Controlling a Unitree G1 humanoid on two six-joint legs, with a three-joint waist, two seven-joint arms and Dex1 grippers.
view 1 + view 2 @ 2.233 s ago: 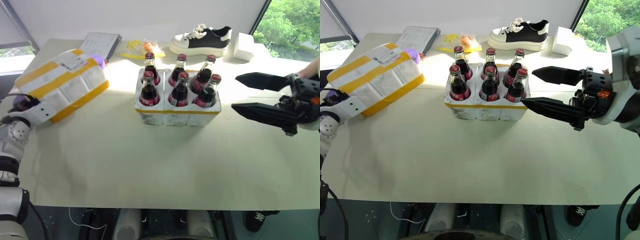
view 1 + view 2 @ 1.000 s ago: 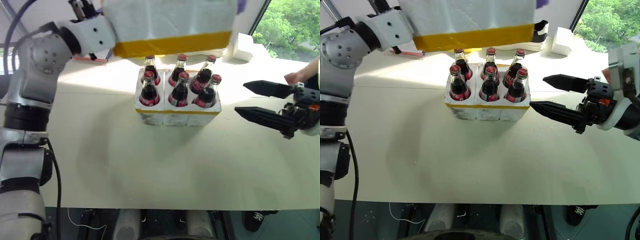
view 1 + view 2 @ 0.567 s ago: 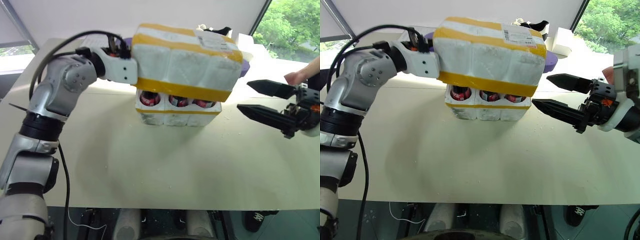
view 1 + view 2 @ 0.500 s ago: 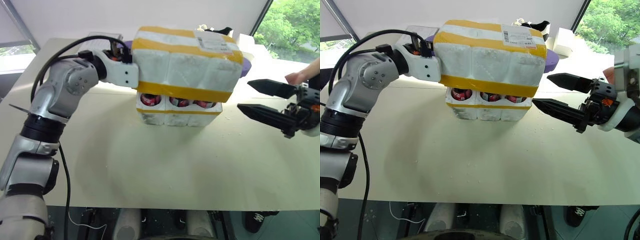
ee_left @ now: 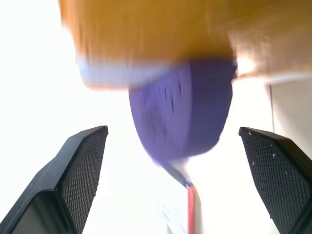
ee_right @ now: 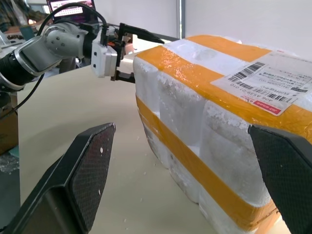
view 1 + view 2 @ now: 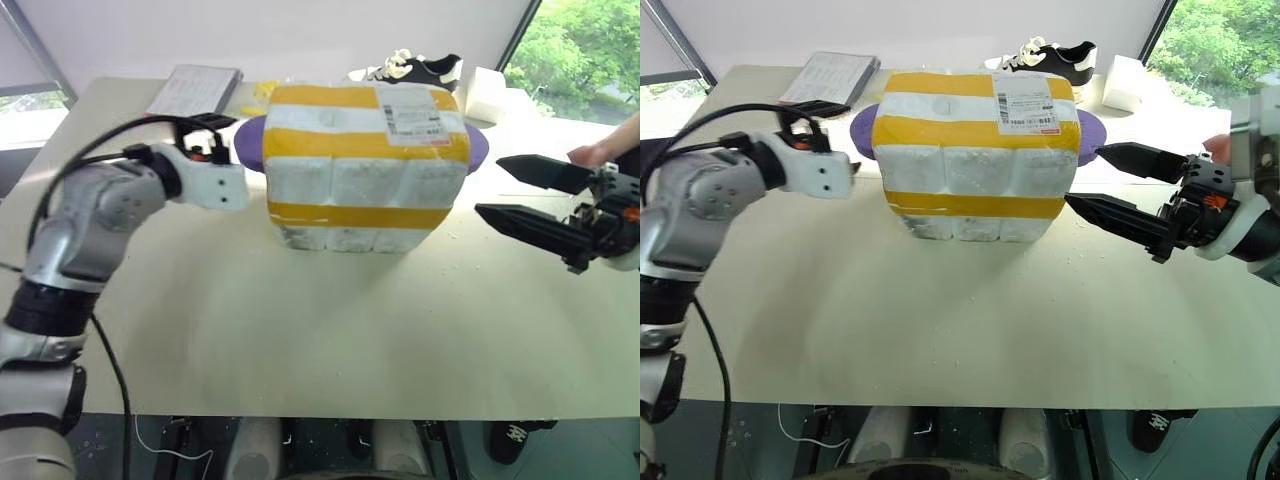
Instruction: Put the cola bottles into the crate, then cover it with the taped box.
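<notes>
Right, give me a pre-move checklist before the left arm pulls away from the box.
1. Taped box sits over the crate: ok.
2. Box sits level on it: ok.
3. Cola bottles covered: cannot tell how they stand.
4. Left gripper open, fingers off the box: ok.
5. Right gripper open, apart from the box: ok.
6. Person's hand near the right gripper: not ok.
</notes>
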